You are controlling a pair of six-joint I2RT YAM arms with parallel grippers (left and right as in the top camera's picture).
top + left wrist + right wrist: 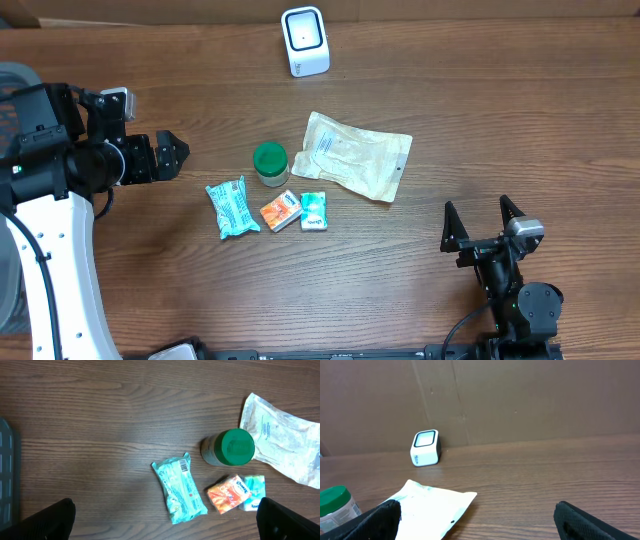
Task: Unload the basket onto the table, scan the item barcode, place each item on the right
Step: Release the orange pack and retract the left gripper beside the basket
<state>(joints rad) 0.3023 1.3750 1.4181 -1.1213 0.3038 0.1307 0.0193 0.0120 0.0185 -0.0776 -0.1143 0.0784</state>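
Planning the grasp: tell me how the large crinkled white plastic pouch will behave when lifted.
The large crinkled white plastic pouch looks wrinkled and flat, so it will probably flop and sag from whichever edge is pinched. Its thinness suggests it is light for its area. Lying flat on the wooden table, it likely won't roll.

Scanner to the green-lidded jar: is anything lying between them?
Nothing; the overhead view shows only bare table between the scanner and the green-lidded jar. The white pouch lies off to the side.

Left tool, right tool agape
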